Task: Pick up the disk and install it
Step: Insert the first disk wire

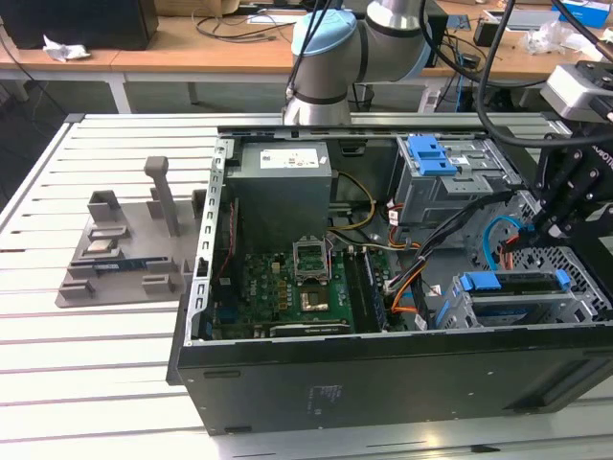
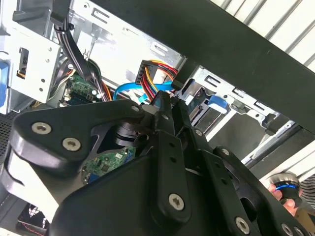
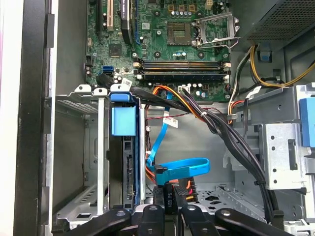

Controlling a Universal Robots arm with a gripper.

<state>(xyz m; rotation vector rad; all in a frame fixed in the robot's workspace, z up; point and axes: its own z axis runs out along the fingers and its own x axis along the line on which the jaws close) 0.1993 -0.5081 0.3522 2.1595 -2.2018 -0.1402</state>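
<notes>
The disk (image 1: 512,287) stands on edge inside the drive cage (image 1: 575,311) at the front right of the open computer case, blue carrier rails at both ends. In the first wrist view the disk (image 3: 129,172) sits in its slot under a blue tab (image 3: 122,120). My gripper (image 1: 533,236) hangs just behind that cage, among the cables. Its jaws are shut on a black cable connector (image 3: 169,197) with red and orange wires, beside a looped blue data cable (image 3: 182,169). In the second wrist view the gripper (image 2: 165,102) points toward the disk's end (image 2: 203,116).
A grey moulded holder block (image 1: 124,251) lies on the slatted table at the exterior view's left. The case holds the motherboard (image 1: 287,287), power supply (image 1: 283,187) and an upper metal cage with a blue latch (image 1: 429,153). Black cable bundles (image 3: 236,142) cross beside the gripper.
</notes>
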